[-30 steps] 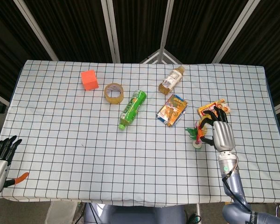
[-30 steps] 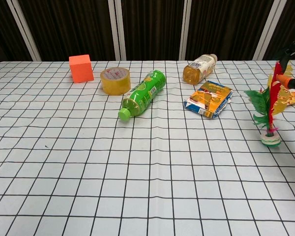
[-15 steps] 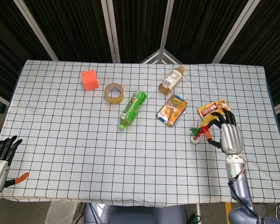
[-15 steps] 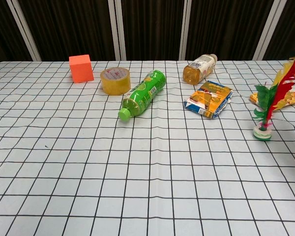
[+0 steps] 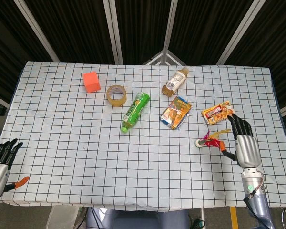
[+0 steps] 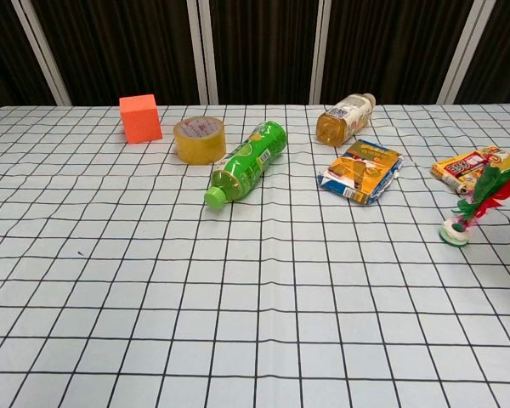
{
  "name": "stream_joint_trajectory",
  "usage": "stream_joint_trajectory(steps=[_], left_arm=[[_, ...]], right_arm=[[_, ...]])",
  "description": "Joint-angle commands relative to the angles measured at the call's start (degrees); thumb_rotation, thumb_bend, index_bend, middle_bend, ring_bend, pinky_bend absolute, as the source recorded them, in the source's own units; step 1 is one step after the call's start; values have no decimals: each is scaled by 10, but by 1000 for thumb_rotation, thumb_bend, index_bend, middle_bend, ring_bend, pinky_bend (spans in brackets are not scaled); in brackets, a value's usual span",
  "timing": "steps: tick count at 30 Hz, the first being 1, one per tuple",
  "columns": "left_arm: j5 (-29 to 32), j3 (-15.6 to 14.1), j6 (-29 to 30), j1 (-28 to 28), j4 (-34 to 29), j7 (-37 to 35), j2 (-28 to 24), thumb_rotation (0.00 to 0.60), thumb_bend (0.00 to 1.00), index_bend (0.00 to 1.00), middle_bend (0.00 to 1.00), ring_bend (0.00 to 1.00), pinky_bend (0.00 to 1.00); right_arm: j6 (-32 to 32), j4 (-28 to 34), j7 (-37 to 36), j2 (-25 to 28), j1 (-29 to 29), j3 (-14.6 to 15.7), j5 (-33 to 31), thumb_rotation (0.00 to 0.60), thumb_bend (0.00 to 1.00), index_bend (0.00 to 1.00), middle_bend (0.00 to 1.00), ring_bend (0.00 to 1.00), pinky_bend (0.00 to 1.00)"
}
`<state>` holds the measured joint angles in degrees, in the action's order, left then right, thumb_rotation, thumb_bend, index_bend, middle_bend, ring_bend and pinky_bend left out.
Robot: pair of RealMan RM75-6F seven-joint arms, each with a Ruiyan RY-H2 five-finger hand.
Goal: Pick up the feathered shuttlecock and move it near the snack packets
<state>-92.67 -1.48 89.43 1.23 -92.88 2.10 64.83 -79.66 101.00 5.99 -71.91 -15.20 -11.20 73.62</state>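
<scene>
Since a second ago we have let the shuttlecock (image 5: pixel 210 140) go: it stood upright in our right hand (image 5: pixel 243 143) then, and now it lies tipped on the counter (image 5: pixel 62 143) with its white base (image 6: pixel 453 231) on the cloth and its red, green and yellow feathers (image 6: pixel 501 183) slanting toward the hand. Our right hand has drawn back toward the near edge and sits just beside the feather tips, fingers spread and holding nothing; whether a fingertip still brushes a feather we cannot tell. Taking the shuttlecock as our landmark, the red snack packet (image 5: pixel 217 112) lies just beyond it, the orange snack packet (image 5: pixel 176 112) beyond and to its left, and the green bottle (image 5: pixel 135 110) further left again. The placement looks done to us, since the shuttlecock rests near both packets. Our left hand (image 5: pixel 1 160) waits far off at the opposite near corner, fingers apart and empty. We judge the shuttlecock very light and top-heavy in feel, its feathers soft and easily bent, so any regrasp should pinch low on the quills near the stiff base, not the plumes.
</scene>
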Motion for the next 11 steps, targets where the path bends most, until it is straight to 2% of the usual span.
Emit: stream_joint_trajectory(steps=[1, 5, 8, 11], left_arm=[[1, 1, 0, 0, 1, 2, 0, 600, 0, 0, 0, 0, 0], [-1, 1, 3, 0, 5, 9, 1, 600, 0, 0, 0, 0, 0], [-6, 3, 7, -1, 13, 28, 4, 600, 0, 0, 0, 0, 0], [-8, 3, 11, -2, 15, 39, 7, 600, 0, 0, 0, 0, 0]], right_arm=[[-24, 7, 23, 46, 21, 25, 43, 600, 470, 0, 0, 0, 0], [-64, -22, 46, 89, 58, 74, 116, 600, 437, 0, 0, 0, 0], [-106, -74, 63, 103, 99, 121, 173, 600, 396, 0, 0, 0, 0], [-133, -102, 48, 99, 120, 135, 195, 600, 390, 0, 0, 0, 0]])
